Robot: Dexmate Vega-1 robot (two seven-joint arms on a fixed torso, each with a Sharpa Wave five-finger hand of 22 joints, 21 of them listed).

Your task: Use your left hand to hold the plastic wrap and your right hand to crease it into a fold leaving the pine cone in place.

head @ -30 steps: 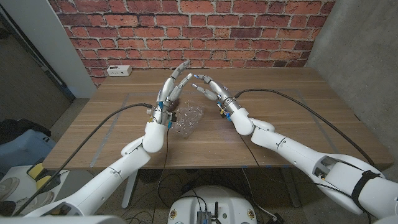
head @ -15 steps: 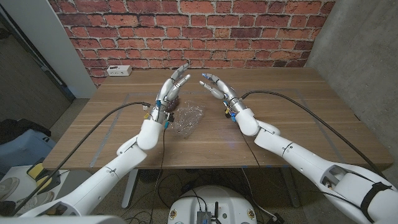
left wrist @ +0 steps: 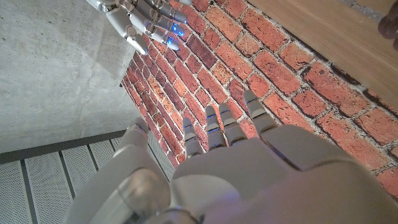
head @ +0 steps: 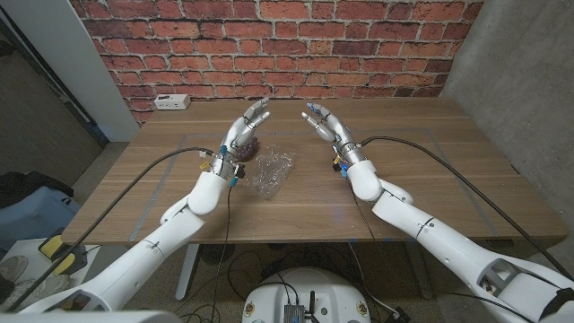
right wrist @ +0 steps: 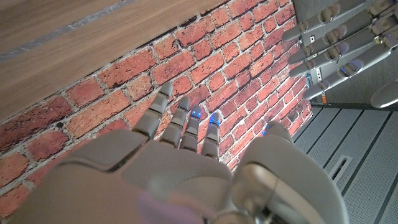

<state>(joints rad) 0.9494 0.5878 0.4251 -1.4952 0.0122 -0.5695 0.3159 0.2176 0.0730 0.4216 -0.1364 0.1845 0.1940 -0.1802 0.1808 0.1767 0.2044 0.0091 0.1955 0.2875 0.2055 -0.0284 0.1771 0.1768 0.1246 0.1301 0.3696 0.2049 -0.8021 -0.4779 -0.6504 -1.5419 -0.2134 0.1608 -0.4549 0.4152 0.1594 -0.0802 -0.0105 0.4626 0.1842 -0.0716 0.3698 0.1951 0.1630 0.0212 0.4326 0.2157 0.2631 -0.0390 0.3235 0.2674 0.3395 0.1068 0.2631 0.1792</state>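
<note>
Crumpled clear plastic wrap (head: pixel 272 170) lies on the wooden table (head: pixel 421 152) between my two arms. The dark pine cone (head: pixel 247 150) sits at the wrap's far left edge, partly hidden behind my left hand (head: pixel 244 130). That hand is raised above the table with its fingers spread and holds nothing. My right hand (head: pixel 325 126) is raised to the right of the wrap, fingers apart and empty. In the left wrist view my left hand (left wrist: pixel 230 155) points at the brick wall, with the right hand (left wrist: pixel 140 18) beyond it. The right wrist view shows my right hand (right wrist: pixel 180 162) and the left hand (right wrist: pixel 342 43).
A white power socket box (head: pixel 170 101) sits at the table's far left corner. A red brick wall (head: pixel 269 45) runs behind the table. Black cables (head: pixel 161 166) trail along both arms over the tabletop.
Both hands have drawn apart, the left one leftward, the right one rightward and farther back. The wrap stays lying where it was.
</note>
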